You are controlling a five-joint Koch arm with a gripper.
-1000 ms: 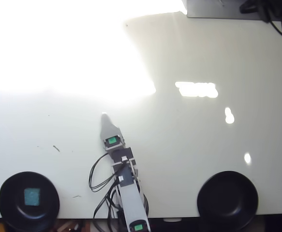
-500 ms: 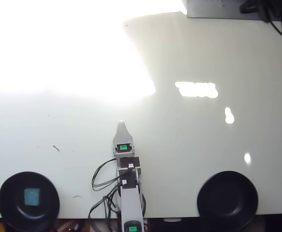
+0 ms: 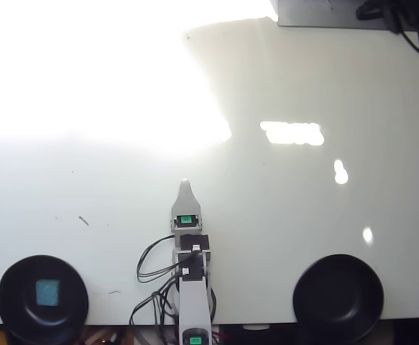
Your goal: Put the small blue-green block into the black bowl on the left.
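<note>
Overhead view: a white glossy table [image 3: 281,215] fills the frame, with strong glare washing out the upper left and small bright reflections right of centre. At the lower left sits a black bowl [image 3: 8,302], and the small blue-green block [image 3: 49,292] lies flat inside it, near its middle. A second black bowl [image 3: 338,297] rests at the lower right, well apart from the first. Between them, at bottom centre, the robot arm [image 3: 193,295] reaches upward in the frame, black cables looping off its left side. Its gripper [image 3: 185,188] shows only one pale pointed tip, so whether the claw is released or clenched cannot be told; nothing shows in it
</note>
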